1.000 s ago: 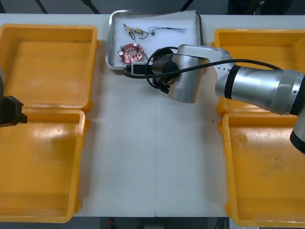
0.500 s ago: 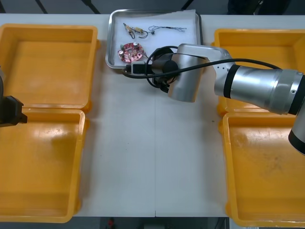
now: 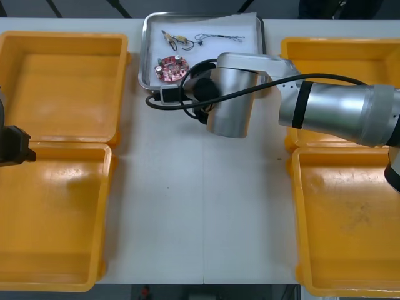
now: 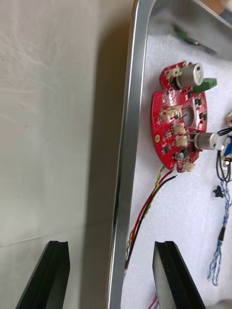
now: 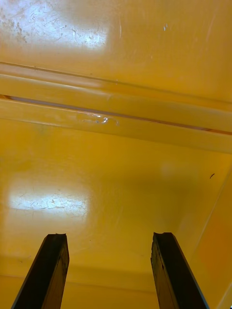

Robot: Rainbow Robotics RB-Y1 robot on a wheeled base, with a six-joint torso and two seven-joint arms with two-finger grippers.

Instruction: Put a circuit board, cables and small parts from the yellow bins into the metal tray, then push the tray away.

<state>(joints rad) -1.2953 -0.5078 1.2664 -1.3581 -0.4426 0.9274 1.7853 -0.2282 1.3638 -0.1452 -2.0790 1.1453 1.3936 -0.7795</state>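
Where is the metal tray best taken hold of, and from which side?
Grip the metal tray by its thin raised rim beside the red circuit board, probably from above, one finger inside, one outside. The open right gripper has that rim between its fingers. The left gripper hangs open over a yellow bin.

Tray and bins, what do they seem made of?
The metal tray: probably polished steel or aluminium, its rim mirrorlike; the white lining looks like soft foam, dimpled. The yellow bins: likely moulded plastic, glossy, with broad glare patches. The right gripper hangs open over that rim.
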